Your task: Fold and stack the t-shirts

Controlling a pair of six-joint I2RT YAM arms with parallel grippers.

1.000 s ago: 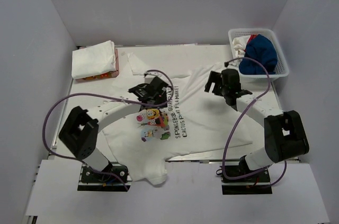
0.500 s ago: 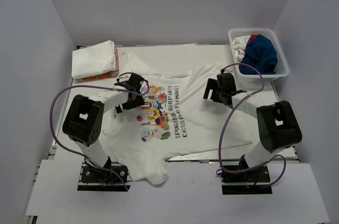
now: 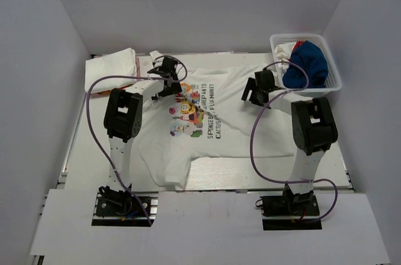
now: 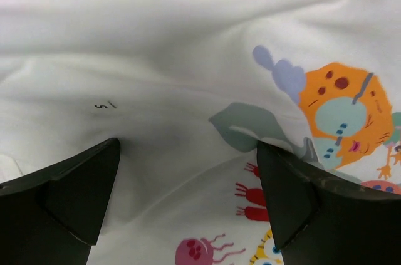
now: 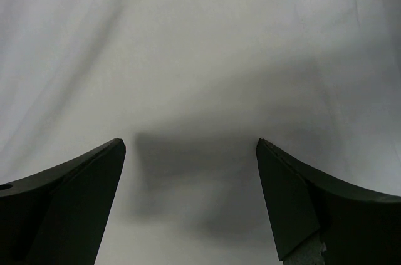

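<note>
Both arms just reached far. My left gripper (image 3: 166, 71) and right gripper (image 3: 255, 90) over far part of white cotton cartoon-print t-shirt (image 3: 213, 136), jaws apart, empty. Shirt slid farther onto table, likely ready to fold.

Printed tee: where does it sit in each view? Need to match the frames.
Top external: printed tee spread flat across the middle, its cartoon print left of centre.
Left wrist: the tee fills the frame, with the print at right and bottom.
Right wrist: only plain white cloth, likely the same tee; no print in view.
Shared landmark: the cartoon print, seen in top external and left wrist only.
</note>
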